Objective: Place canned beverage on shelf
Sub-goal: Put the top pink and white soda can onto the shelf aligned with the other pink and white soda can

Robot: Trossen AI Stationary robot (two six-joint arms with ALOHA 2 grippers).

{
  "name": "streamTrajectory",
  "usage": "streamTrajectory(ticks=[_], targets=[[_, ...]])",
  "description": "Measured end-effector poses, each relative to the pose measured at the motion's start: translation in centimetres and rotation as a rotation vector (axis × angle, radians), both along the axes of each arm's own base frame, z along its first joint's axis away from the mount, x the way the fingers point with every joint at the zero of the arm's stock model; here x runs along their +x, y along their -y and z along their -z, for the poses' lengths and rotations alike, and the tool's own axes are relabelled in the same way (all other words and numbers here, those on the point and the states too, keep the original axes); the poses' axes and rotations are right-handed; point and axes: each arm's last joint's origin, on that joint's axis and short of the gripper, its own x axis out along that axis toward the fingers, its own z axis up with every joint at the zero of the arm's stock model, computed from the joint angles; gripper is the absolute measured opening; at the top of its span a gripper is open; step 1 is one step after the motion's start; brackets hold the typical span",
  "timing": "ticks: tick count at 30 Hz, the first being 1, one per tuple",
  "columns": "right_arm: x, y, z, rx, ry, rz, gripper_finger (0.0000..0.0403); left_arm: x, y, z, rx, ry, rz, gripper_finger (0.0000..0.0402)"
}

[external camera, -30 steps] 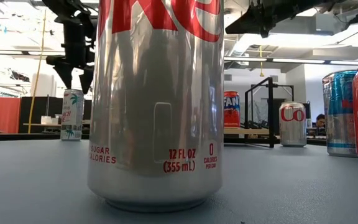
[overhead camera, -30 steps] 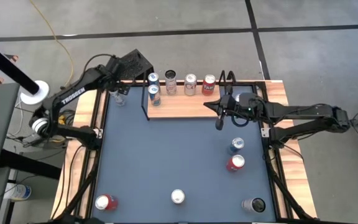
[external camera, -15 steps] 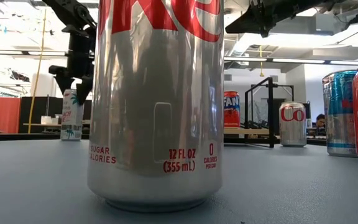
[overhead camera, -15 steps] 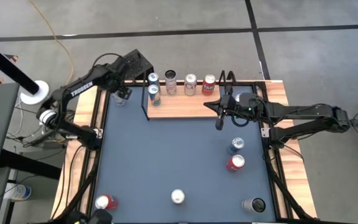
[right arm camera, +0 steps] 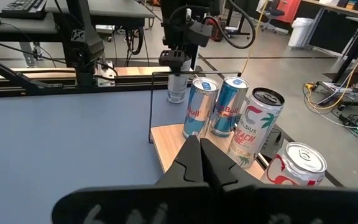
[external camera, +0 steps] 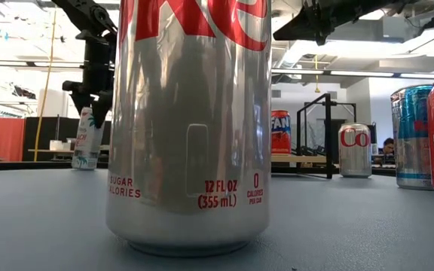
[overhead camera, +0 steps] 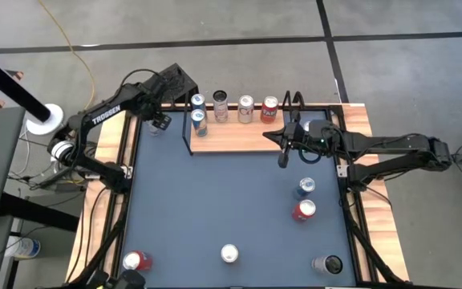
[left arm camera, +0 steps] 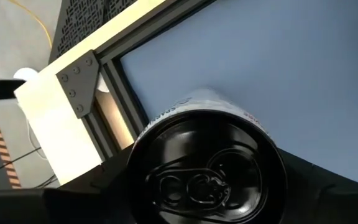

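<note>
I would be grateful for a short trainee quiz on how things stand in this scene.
1. True or false: the right end effector is shut and holds nothing.
2. How many cans stand on the shelf?
3. The left end effector is over a can that stands: A) off the shelf's left end; B) at the table's middle; C) on the shelf.
Key: 1 true; 2 five; 3 A.
</note>
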Motion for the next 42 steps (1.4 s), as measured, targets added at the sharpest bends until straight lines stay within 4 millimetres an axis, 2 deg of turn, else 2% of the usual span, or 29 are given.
streamTrajectory(ticks=[4,9,22,26,35,42], targets=[[0.3,0.0,0.3,0.001,-0.016,0.0,0.0,-0.1,0.4,-0.3,-0.019,0.026,0.04,0.0251],[0.5,0.1,0.4,0.001,-0.018,0.001,0.0,0.1,2.1,-1.3,-0.08,0.092,0.145,0.0255],[0.5,0.1,0.2,0.0,0.011,0.0,0.0,1.1,9.8,-4.2,-0.21,0.216,0.341,0.0256],[0.5,0.1,0.1,0.004,0.012,0.001,0.0,2.1,12.3,-4.6,-0.266,0.273,0.411,0.0256],[0.5,0.1,0.1,0.01,0.016,0.002,0.0,5.9,17.7,-4.5,-0.417,0.397,0.682,0.0256],[0.6,0.1,0.1,0.02,0.027,0.005,0.0,8.8,20.7,-5.6,-0.394,0.499,0.919,0.0256]])
